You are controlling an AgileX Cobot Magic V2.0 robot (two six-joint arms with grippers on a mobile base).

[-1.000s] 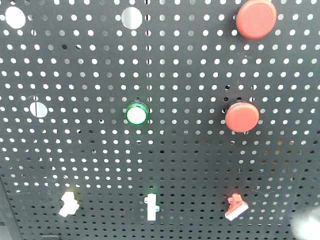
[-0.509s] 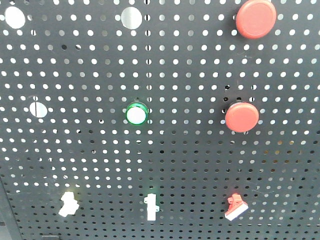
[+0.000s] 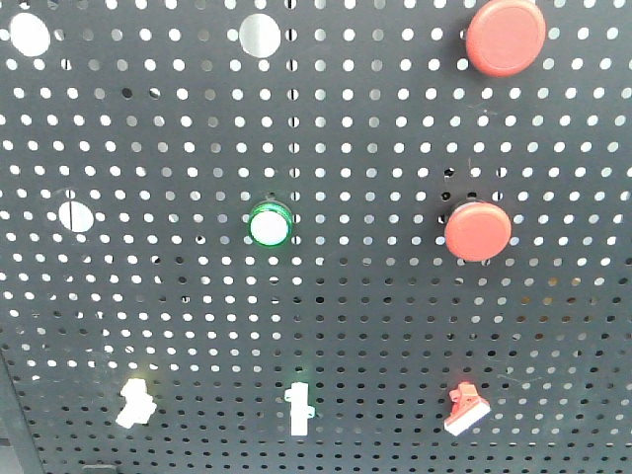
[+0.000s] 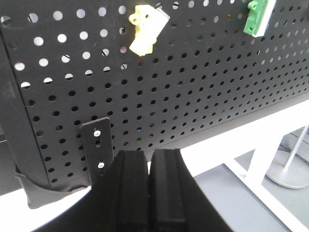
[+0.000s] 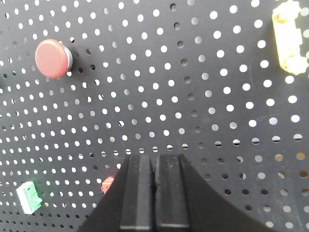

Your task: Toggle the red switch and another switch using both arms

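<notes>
On the black pegboard [image 3: 375, 326] the red switch [image 3: 465, 408], red base with a white tip, sits at the lower right. Another switch [image 3: 135, 403], pale yellow with a white lever, is at the lower left. Neither arm shows in the front view. In the left wrist view my left gripper [image 4: 148, 159] is shut on nothing, well below the yellow switch [image 4: 146, 30]. My right gripper [image 5: 155, 162] is shut and empty in front of the board. The red switch [image 5: 107, 184] peeks out just left of its finger, mostly hidden.
Two large round red buttons [image 3: 505, 37] [image 3: 477, 230] and a green-ringed button [image 3: 269, 226] sit higher up. A white toggle with a green base [image 3: 298, 408] stands between the switches. A black bracket [image 4: 98, 145] hangs by the left gripper. A pale yellow fitting [image 5: 289, 36] is at the upper right.
A pale blur at the bottom right corner of the front view has gone. The switches and buttons have not moved.
</notes>
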